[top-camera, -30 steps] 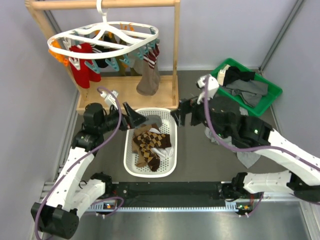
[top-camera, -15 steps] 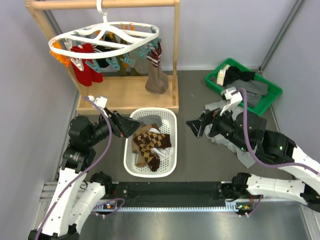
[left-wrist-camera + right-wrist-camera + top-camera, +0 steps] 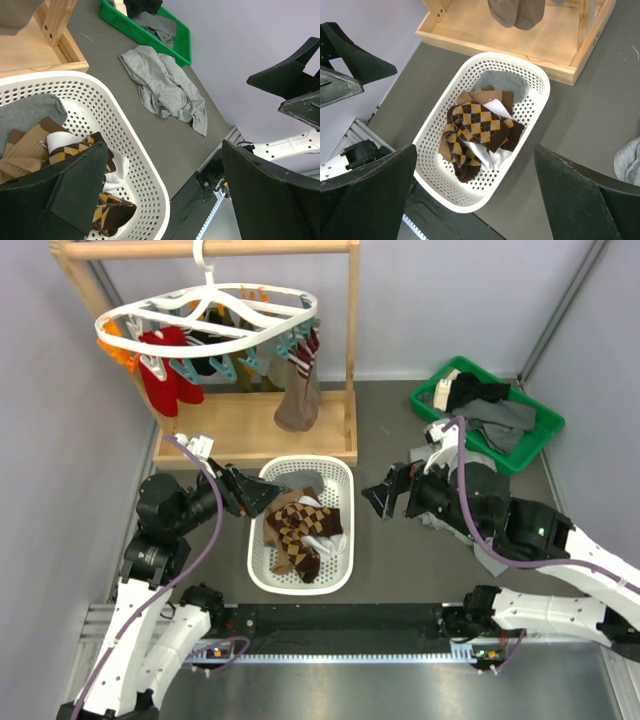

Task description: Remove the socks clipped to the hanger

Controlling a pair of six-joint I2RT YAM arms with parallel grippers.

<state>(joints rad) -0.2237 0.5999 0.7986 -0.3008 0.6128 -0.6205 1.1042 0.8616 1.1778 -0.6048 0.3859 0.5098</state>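
Note:
The white oval hanger with teal and orange clips hangs from the wooden rail at the back left. Red socks, dark socks and a brown sock hang clipped to it. Brown-tan argyle socks lie with a grey and a tan sock in the white basket; they also show in the right wrist view. My left gripper is open and empty at the basket's left rim. My right gripper is open and empty just right of the basket.
The wooden rail stand has a flat base behind the basket. A green tray with grey and black garments sits at the back right. A grey cloth lies on the table under my right arm.
My left gripper rose a little at the basket's left rim, then held still. My right gripper swung right, then came back left toward the basket. The brown sock on the hanger sways.

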